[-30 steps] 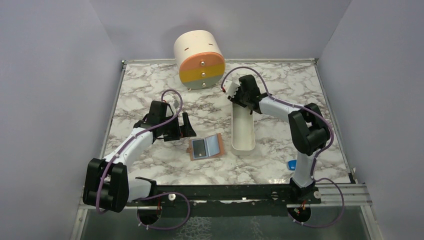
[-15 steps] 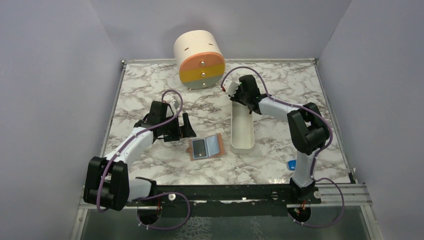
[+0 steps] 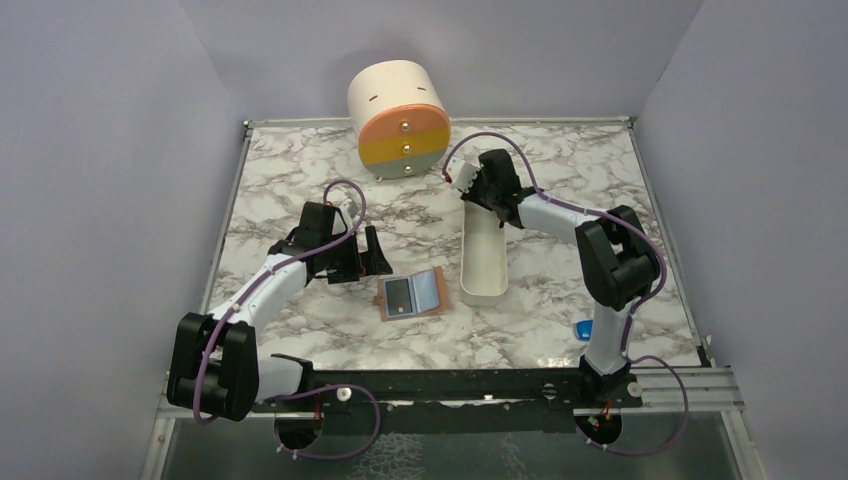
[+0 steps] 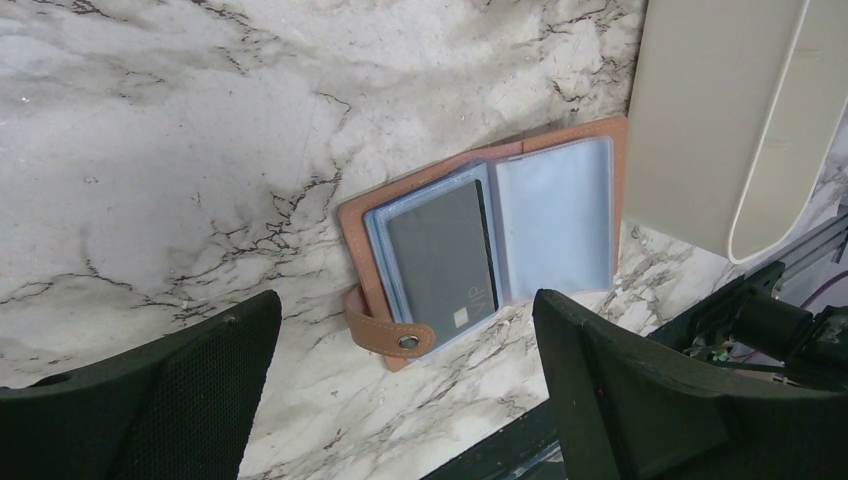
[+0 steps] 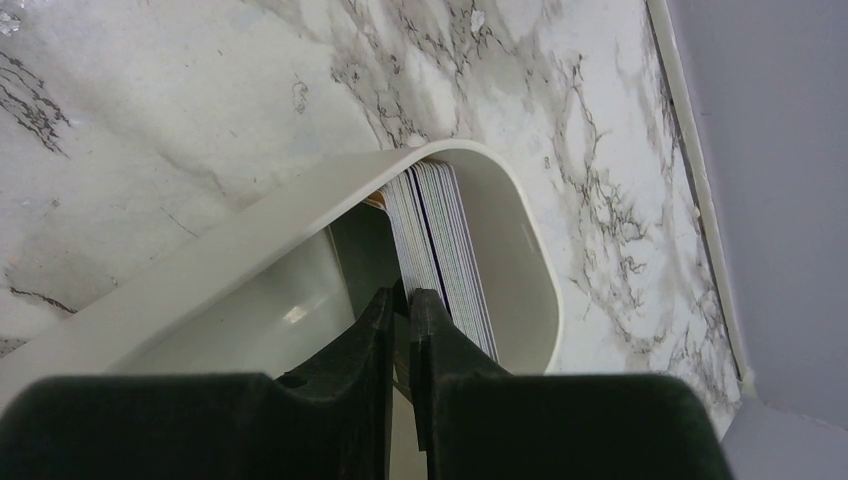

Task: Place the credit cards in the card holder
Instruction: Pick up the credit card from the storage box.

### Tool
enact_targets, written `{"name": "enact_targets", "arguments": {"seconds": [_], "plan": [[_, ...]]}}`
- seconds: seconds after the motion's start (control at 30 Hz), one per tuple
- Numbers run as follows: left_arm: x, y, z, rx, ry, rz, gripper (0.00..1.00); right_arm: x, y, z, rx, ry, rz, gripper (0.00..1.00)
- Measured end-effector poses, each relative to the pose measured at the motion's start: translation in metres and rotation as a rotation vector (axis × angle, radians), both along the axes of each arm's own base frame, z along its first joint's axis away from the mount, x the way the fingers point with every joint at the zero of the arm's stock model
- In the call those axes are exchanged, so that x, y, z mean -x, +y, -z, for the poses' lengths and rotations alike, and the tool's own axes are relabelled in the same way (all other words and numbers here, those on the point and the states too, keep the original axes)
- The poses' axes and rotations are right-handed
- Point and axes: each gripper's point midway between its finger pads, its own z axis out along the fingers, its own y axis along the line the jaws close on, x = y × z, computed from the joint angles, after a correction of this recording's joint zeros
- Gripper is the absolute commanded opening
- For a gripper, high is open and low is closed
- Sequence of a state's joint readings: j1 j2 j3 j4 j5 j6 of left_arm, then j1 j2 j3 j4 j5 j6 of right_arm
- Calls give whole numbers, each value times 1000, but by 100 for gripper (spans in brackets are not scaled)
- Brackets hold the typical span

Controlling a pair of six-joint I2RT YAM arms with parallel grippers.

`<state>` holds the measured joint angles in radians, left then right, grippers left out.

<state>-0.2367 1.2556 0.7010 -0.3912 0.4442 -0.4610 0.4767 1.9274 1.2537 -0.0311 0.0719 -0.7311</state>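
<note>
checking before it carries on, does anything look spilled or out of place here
Nothing stands out. The cards stand on edge at the far end of the tray, none spilled; the right hand is closing on one. The holder lies open, a bit askew, undamaged.

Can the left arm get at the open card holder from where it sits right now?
Probably yes. The left gripper hangs beside the card holder with jaws wide open, nothing lying between them; the white tray sits on the holder's far side.
</note>
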Motion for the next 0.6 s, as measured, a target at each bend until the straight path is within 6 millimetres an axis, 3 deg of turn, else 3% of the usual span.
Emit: {"name": "enact_targets", "arguments": {"seconds": [0.6], "plan": [[0,0,0,1,1,1,99,1,-7,-5,22,-4,18,7]]}}
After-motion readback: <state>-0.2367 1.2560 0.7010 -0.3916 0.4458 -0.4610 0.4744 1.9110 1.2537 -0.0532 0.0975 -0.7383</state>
